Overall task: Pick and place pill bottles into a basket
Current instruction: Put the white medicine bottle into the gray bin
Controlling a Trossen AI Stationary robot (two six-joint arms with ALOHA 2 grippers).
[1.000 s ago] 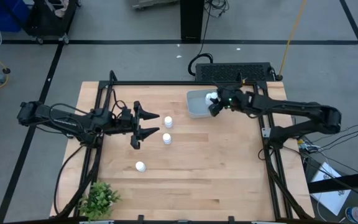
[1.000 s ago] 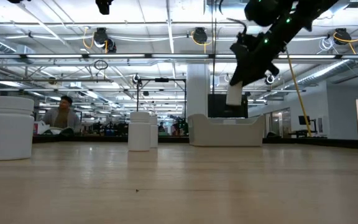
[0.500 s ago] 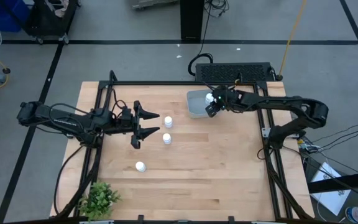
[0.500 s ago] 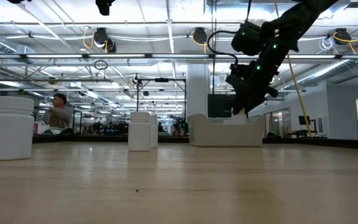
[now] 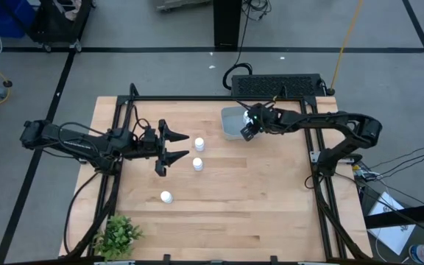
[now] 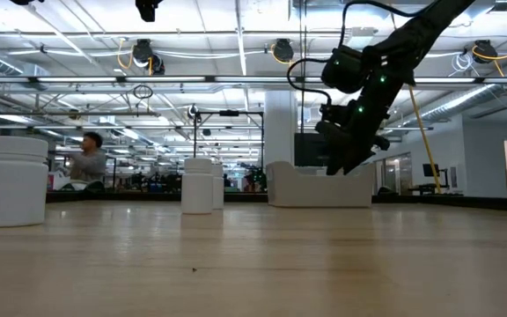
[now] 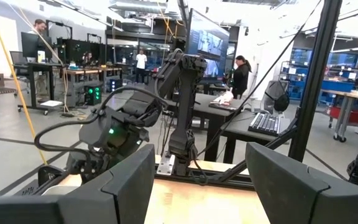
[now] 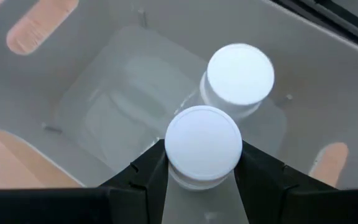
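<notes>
The right pincer (image 8: 202, 180) is clamped on a pill bottle (image 8: 202, 144), holding it inside the basket (image 8: 104, 93) just beside a second bottle (image 8: 239, 76) that already stands there. The main risk, as I judge it, is a bump between the two: the caps nearly touch, so a release with any tilt could tip the held bottle against its neighbour and knock one or both over. The basket is light plastic with low walls, and a finger catching its rim on the way out could drag or shift it across the smooth counter (image 5: 256, 191).

Three more bottles stand on the counter: one (image 5: 199, 143) and another (image 5: 196, 163) just ahead of the left pincer (image 5: 169, 148), and a third (image 5: 166, 196) nearer the small green plant (image 5: 116, 234). The left pincer hangs with its fingers apart, well above the bottles; these are small and easily toppled, so a stray nudge could set one rolling.

The bottles are white, smooth cylinders with flat round caps. The basket is translucent grey-blue, rectangular with rounded corners, its floor glossy. The counter is pale wood with visible grain in planks, framed by black metal rails (image 5: 322, 191).
</notes>
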